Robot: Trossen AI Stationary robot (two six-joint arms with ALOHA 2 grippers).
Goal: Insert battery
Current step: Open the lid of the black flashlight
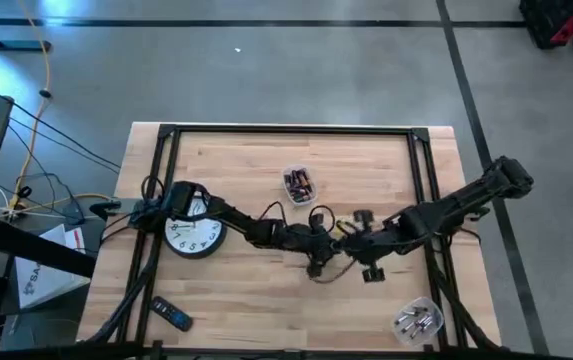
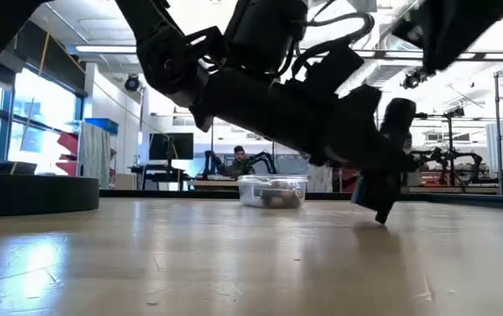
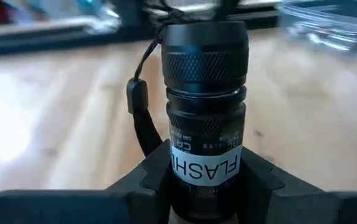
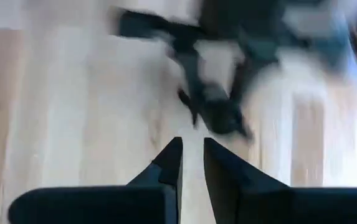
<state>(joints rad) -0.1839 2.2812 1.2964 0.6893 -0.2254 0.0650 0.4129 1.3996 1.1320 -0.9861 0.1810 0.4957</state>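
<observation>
Closest to your left wrist camera, the left gripper [image 3: 206, 186] is clamped on a black flashlight [image 3: 204, 106]; its two dark fingers [image 3: 142, 183] press the lower barrel from either side, just at a white label reading "FLASH". Its long axis stands upright, crosswise to the gripper, with the wide knurled end on top and a thin black lanyard [image 3: 142, 118] hanging beside the barrel.

From above, you find both arms meeting near the middle of the wooden table [image 1: 256, 160]. Your left gripper [image 1: 316, 250] holds the flashlight [image 1: 315, 266] there, and your right gripper [image 1: 358, 250] sits just beside it, on the right side.

Seen from the right wrist, your right gripper [image 4: 192, 163] has its fingertips nearly together, a narrow gap between them, and nothing visible held. Ahead of those tips is a blurred dark shape, probably the flashlight and the left gripper, so you are pointing roughly at it.

Two clear containers of batteries rest on the table: one [image 1: 299, 184] toward the far edge, behind the grippers, and another [image 1: 418, 322] at the near right corner, closer to your right arm. No battery is in hand, so by my judgement the right arm must fetch one, then line it up with the flashlight's open end. Which end is open cannot be told.
</observation>
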